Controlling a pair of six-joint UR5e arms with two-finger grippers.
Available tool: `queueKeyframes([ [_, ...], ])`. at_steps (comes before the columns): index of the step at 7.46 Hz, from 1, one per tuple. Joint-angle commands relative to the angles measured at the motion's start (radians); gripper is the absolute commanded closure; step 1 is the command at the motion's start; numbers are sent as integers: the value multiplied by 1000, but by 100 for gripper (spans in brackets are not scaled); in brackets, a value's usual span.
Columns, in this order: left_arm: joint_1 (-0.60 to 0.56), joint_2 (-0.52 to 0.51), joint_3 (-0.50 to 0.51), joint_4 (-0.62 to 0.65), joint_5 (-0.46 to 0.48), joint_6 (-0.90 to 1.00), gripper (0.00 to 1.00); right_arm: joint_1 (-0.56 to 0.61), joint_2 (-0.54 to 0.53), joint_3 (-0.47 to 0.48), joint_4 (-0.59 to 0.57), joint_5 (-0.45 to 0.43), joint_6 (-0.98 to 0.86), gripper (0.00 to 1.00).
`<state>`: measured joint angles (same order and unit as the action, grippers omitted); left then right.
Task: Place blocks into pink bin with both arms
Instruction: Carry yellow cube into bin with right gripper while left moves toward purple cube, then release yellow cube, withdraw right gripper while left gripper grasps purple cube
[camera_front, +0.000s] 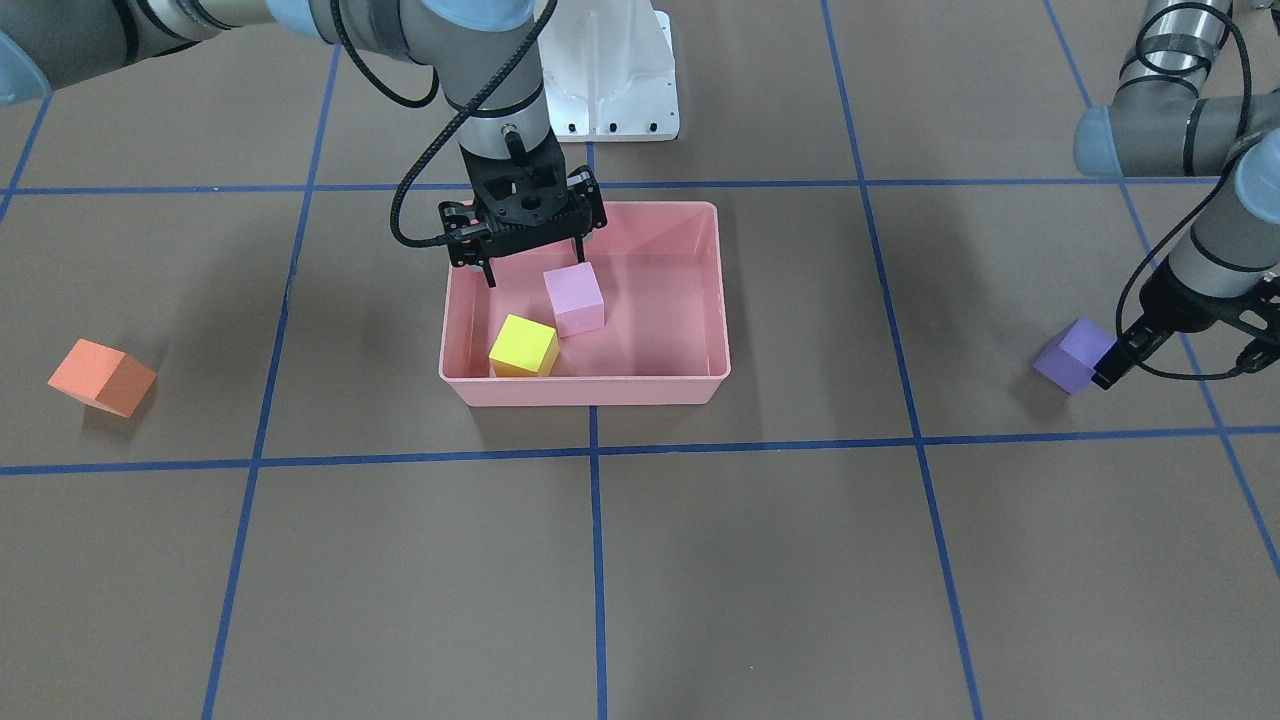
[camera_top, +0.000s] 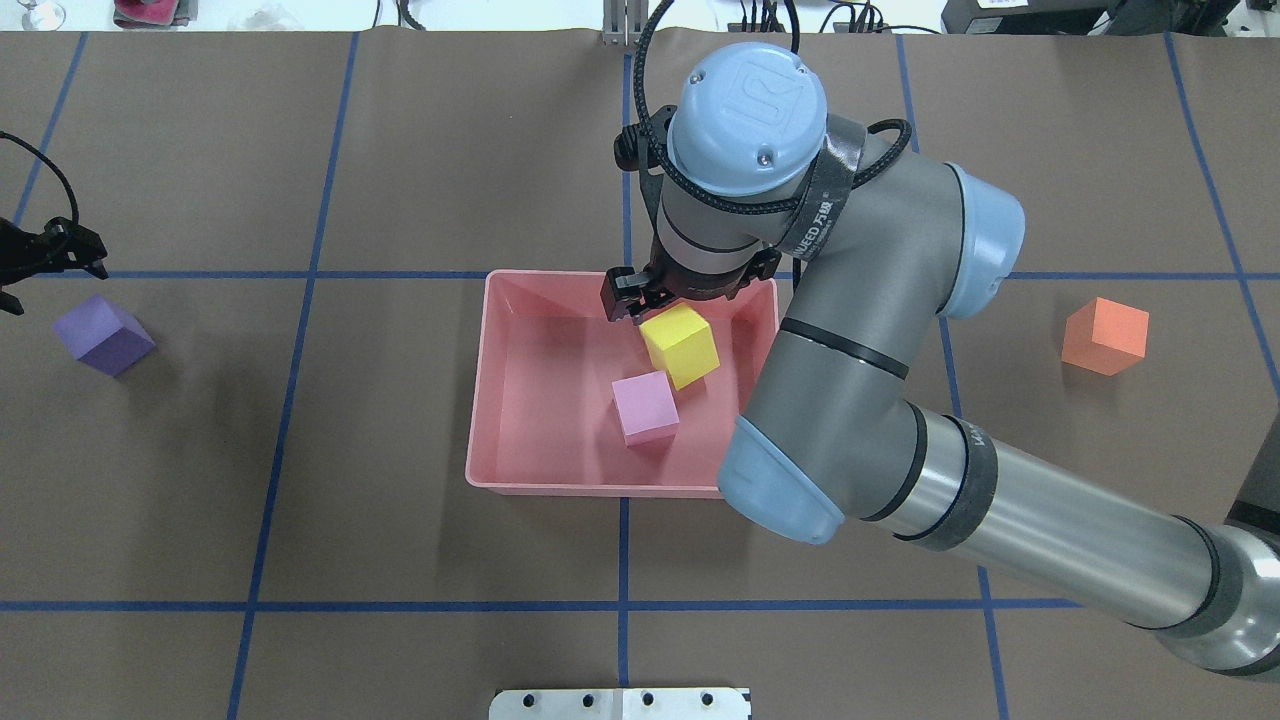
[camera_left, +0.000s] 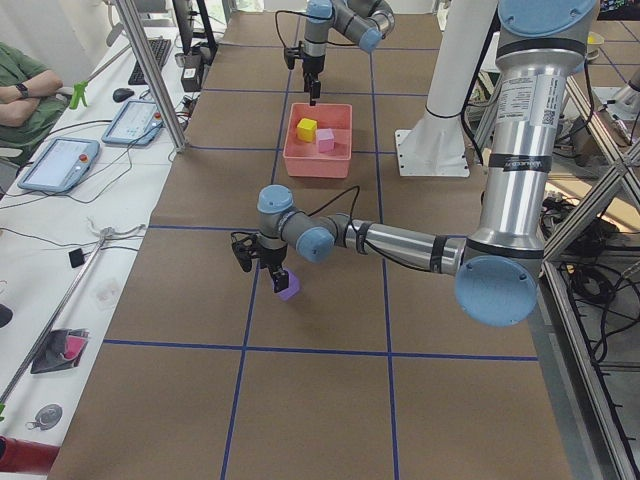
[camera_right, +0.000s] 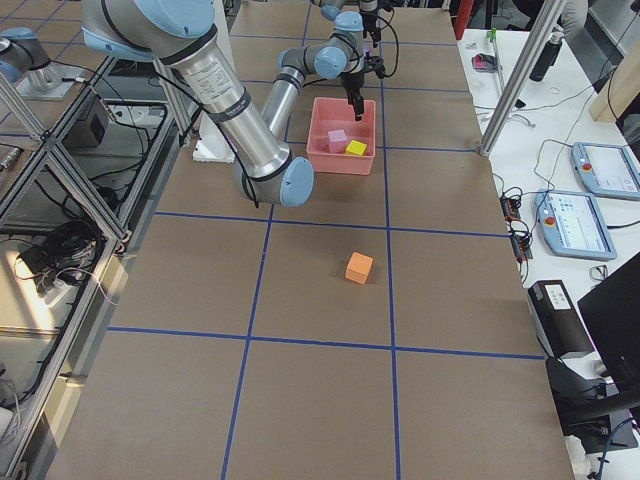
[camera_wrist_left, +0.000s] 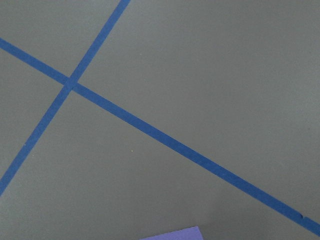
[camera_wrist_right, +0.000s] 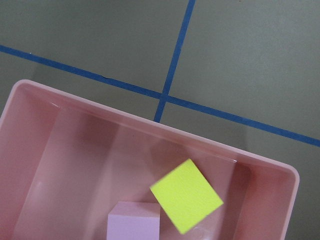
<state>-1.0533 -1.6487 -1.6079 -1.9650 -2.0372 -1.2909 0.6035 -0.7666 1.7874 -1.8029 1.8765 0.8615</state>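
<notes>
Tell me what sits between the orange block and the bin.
Nothing stands between the orange block and the bin: only brown table crossed by one blue tape line, plain in the front-facing view. Overhead, the right arm hides part of it.

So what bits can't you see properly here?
Overhead view: the right gripper is mostly hidden under its own wrist.
Overhead view: the left gripper is cut off by the left edge.
Left wrist view: the purple block is just a sliver at the bottom edge.
Right wrist view: the bottom edge cuts the pink block.
</notes>
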Motion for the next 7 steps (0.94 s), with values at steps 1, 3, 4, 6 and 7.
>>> queueKeyframes([
  [1, 47, -2, -3, -3, 46, -45, 0, 16, -2, 6, -1, 0, -16, 1],
  [3, 48, 15, -6, -35, 48, -44, 0, 59, -7, 13, -1, 15, -38, 1],
  [4, 48, 27, -6, -41, 48, -48, 0, 82, -8, 13, -1, 38, -39, 1],
  [6, 64, 35, -6, -44, 48, -73, 0, 142, -32, 13, -3, 68, -125, 1],
  [7, 84, 33, -4, -52, 49, -102, 0, 177, -55, 13, -3, 82, -181, 1],
])
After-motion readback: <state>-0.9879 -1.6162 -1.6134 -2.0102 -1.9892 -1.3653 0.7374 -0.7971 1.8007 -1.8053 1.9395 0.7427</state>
